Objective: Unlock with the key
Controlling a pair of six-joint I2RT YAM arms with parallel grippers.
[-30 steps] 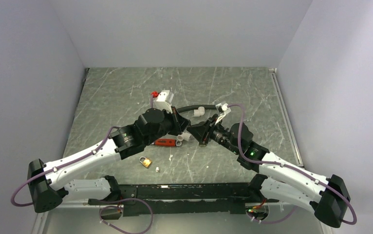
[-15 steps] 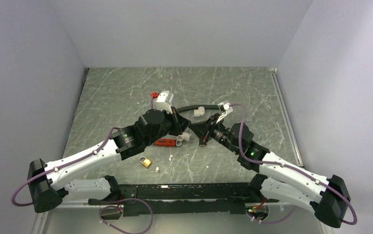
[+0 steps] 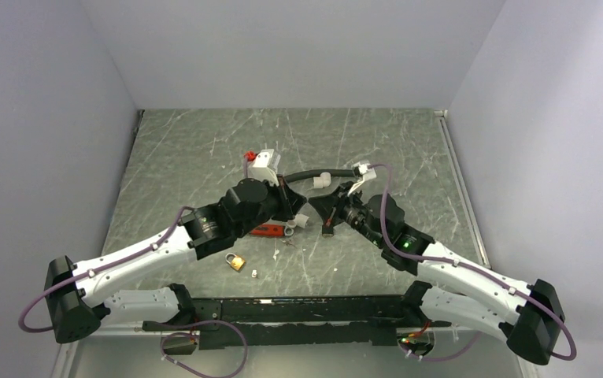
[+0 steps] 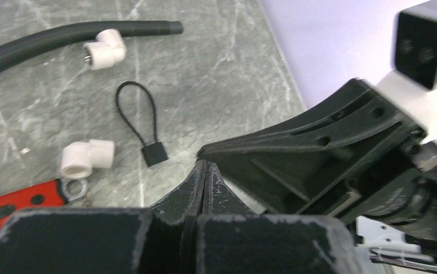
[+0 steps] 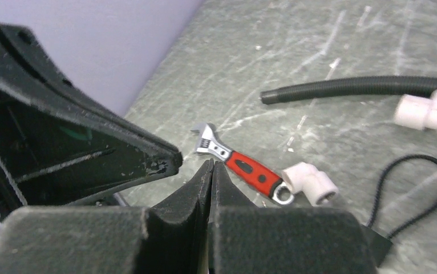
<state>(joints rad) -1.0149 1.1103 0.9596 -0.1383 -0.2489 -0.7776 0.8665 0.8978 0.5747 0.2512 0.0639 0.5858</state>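
Nearest the arm bases, a small white scrap (image 3: 254, 273) lies on the grey table (image 3: 204, 142), and at eleven o'clock from it sits the brass padlock (image 3: 236, 261), resting alone. Further in, at two o'clock from the padlock, there's a tiny greyish sliver (image 3: 287, 242) flat on the table. That looks to be the key, though it is too small to be sure, and no claw is touching it. Just beyond it lies the red-handled wrench (image 5: 247, 168), with a white elbow fitting (image 5: 310, 182) right against its ring end. At three o'clock from that fitting lies a black loop tag (image 4: 155, 154). Above all this the two arms meet nose to nose. The left claw (image 4: 203, 174) is pressed fully closed with nothing visible between its fingers. The right claw (image 5: 211, 171) is pinched tight too, also with nothing showing in its grip. Their tips are almost touching. At twelve o'clock from the meeting point runs a black ribbed hose (image 4: 62, 43), a second white elbow (image 4: 105, 49) just beside it.
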